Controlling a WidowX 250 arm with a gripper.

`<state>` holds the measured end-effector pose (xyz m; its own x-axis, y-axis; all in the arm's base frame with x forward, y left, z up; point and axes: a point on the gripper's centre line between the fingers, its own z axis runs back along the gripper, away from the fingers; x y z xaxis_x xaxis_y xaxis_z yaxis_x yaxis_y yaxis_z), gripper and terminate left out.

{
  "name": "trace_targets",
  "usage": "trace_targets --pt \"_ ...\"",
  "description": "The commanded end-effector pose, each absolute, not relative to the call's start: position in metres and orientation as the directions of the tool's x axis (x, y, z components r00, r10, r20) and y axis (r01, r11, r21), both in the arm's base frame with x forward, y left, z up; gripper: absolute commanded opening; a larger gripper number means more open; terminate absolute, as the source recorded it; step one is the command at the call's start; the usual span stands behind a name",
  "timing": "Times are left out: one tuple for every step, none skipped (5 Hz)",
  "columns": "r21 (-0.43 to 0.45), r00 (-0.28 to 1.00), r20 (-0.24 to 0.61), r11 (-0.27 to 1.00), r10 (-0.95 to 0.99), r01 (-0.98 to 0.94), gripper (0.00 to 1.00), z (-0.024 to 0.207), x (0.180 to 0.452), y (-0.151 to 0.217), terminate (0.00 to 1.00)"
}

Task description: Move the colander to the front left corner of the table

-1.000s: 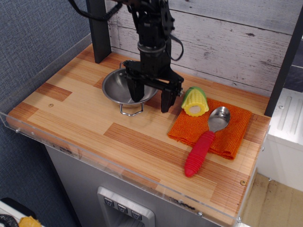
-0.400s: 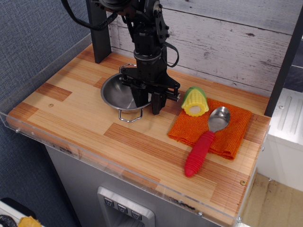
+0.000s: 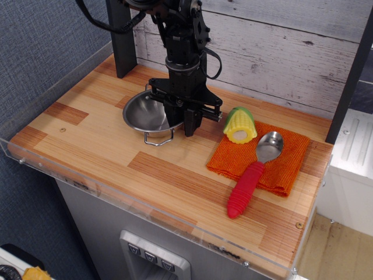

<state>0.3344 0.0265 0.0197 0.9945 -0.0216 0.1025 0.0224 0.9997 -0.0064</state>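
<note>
A black robot arm's claw [image 3: 182, 123] has drawn its fingers together on the right rim of the colander [image 3: 147, 112]; a second ago those fingers stood wide apart, one inside the bowl and one outside it, and they have narrowed step by step to the present pinch on the steel wall. The colander sits near the back of the surface [image 3: 111, 157], left of centre, close to the dark post at the back left corner; it appears slightly tipped, its left rim lower than the gripped side (contact with the wood beneath cannot be judged), and its front wire handle points toward the front edge. To the right, well clear of the bowl, an orange cloth [image 3: 288, 160] lies by the right edge, carrying a toy corn cob [image 3: 240, 125] at its back left corner and a silver spoon with a red handle [image 3: 252, 178], the handle running off the cloth toward the front edge. The planks from the colander to the front left corner are bare; a clear acrylic rim lines the left and front edges there.
</note>
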Motion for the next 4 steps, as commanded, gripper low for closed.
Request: trace_targets --pt "-0.007 0.987 0.155 0.999 -0.045 0.046 0.00 0.035 0.333 0.023 0.00" --pt "0.000 0.984 0.164 0.998 -0.062 0.063 0.00 0.042 0.334 0.021 0.00" --pt "0.036 0.964 0.254 0.997 -0.079 0.072 0.00 0.082 0.339 0.019 0.00" --pt "0.058 0.940 0.328 0.995 -0.097 0.082 0.00 0.122 0.342 0.013 0.00"
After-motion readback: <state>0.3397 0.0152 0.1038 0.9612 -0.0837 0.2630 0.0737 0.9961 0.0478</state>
